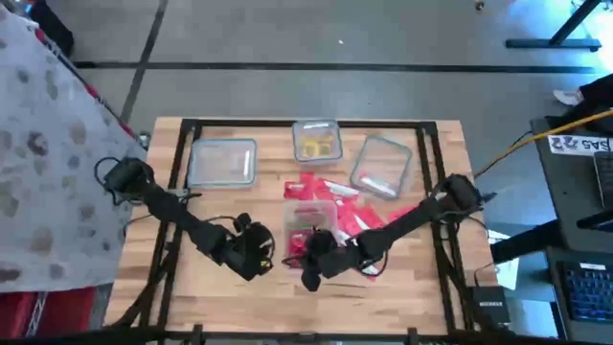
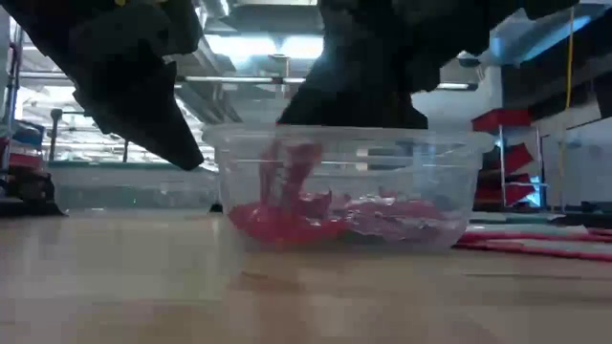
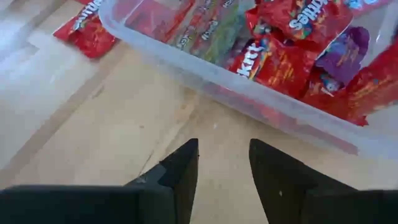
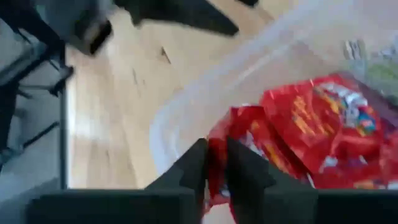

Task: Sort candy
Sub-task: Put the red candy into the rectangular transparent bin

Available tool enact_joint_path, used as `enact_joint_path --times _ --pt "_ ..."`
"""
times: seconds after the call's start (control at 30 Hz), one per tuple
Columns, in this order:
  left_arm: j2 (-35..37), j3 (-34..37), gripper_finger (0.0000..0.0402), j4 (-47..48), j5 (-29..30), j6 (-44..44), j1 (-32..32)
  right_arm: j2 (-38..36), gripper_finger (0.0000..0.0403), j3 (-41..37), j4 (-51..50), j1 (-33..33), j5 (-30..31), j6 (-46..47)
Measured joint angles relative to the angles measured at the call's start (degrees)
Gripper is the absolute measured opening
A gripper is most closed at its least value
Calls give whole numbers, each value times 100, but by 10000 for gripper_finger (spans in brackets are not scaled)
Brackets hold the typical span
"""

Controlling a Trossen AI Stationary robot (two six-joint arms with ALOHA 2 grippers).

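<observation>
A clear tub (image 1: 286,220) (image 2: 449,182) near the table's middle holds red candy packets (image 3: 280,59) and a purple one (image 3: 345,46). My right gripper (image 1: 316,261) (image 4: 216,155) reaches slanting down into the tub's near end. Its fingers stand a little apart, on either side of a red packet (image 4: 217,180). In the low view that packet (image 2: 292,182) stands upright inside the tub. My left gripper (image 1: 257,251) (image 3: 224,155) hangs open over bare wood, just left of the tub. My right gripper has the upright red packet's upper edge (image 4: 217,177) between its fingers, which come from above, slanting down into the tub. Whether they touch it, I cannot tell. The packet's lower end (image 2: 277,225) rests on the candy in the tub.
Three more clear tubs stand at the far side: one at the left (image 1: 222,161), one with yellow pieces (image 1: 316,142), one at the right (image 1: 381,165). Loose red packets (image 1: 321,189) lie between these tubs and the near one, others to its right (image 1: 388,216).
</observation>
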State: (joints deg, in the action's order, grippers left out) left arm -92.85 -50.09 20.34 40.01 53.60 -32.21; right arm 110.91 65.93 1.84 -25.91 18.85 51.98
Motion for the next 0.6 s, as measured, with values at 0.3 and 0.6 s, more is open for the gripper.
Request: enact_joint_path --times 0.3,0.6 --pt "1 0 129 2 2 0 0 -588 205 0 -1366 6 162 -149" --pt "1 0 129 -44 4 0 0 -566 153 11 -1708 50 126 -6"
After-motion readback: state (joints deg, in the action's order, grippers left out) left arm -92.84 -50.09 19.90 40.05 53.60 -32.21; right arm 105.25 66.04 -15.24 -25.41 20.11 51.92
